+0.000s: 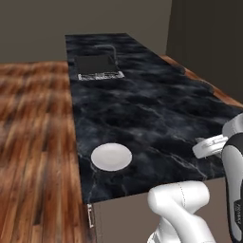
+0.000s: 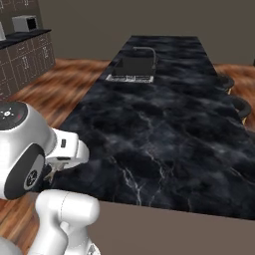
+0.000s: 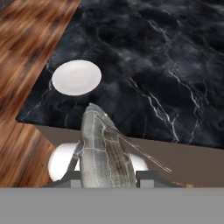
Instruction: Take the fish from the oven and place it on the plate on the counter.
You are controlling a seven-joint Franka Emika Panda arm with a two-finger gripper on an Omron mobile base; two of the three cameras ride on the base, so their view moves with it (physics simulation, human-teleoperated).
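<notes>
In the hand view a slender grey fish (image 3: 103, 148) with thin fins sticks out forward from my gripper (image 3: 109, 177), which is shut on it. The fish hangs over the near edge of the black marble counter (image 3: 166, 65). A plain white round plate (image 3: 76, 77) lies on the counter near its front left corner, ahead and left of the fish's tip. From the left base view the plate (image 1: 111, 156) sits left of my hand, on the counter (image 1: 142, 104). The oven is out of view.
An inset sink (image 1: 97, 66) with a faucet lies at the counter's far end, also seen as the sink (image 2: 132, 67) from the right. Wooden floor (image 1: 33, 142) runs along the counter's left side. Cabinets with a small appliance (image 2: 25, 22) stand far left.
</notes>
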